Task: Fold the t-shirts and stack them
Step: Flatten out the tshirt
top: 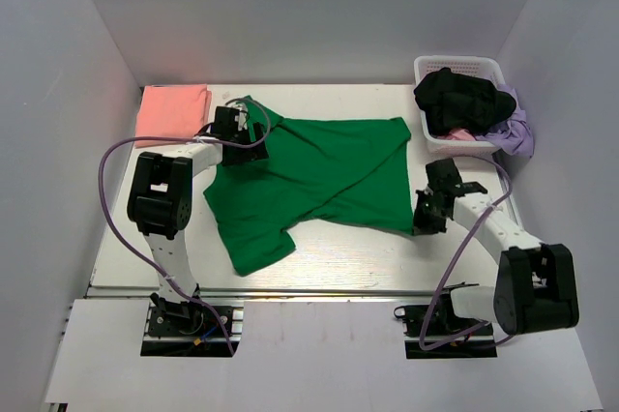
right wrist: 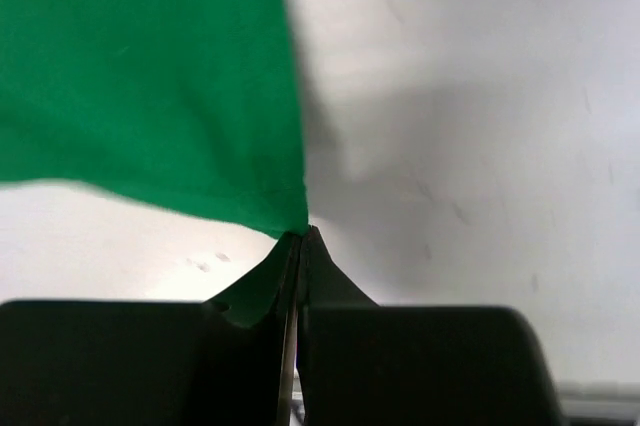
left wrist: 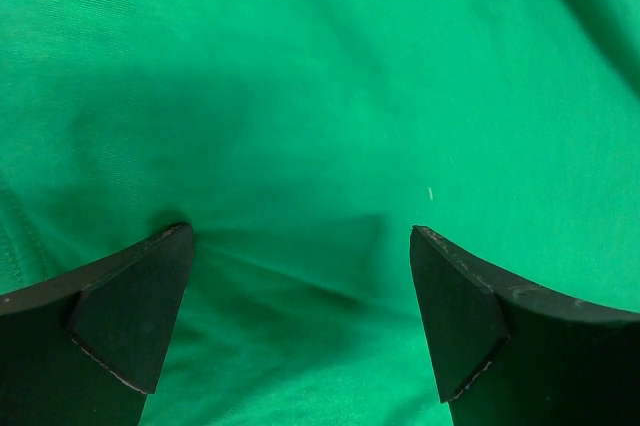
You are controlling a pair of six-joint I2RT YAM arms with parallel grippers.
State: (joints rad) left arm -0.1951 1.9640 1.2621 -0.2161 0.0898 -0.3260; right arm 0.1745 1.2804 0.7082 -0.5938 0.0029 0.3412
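The green t-shirt (top: pixel 309 180) lies spread and partly folded across the middle of the table. The salmon-pink t-shirt (top: pixel 174 112) lies folded at the far left corner. My left gripper (top: pixel 235 128) is open, low over the green shirt's upper left part; in the left wrist view green cloth (left wrist: pixel 320 96) fills the frame between the spread fingers (left wrist: pixel 130 316). My right gripper (top: pixel 423 219) is shut on the shirt's lower right corner; the right wrist view shows the corner (right wrist: pixel 270 216) pinched at the fingertips (right wrist: pixel 330 286).
A white basket (top: pixel 430 132) at the far right holds black, pink and lilac clothes (top: pixel 464 103). White walls close in the table (top: pixel 319 257) at the back and sides.
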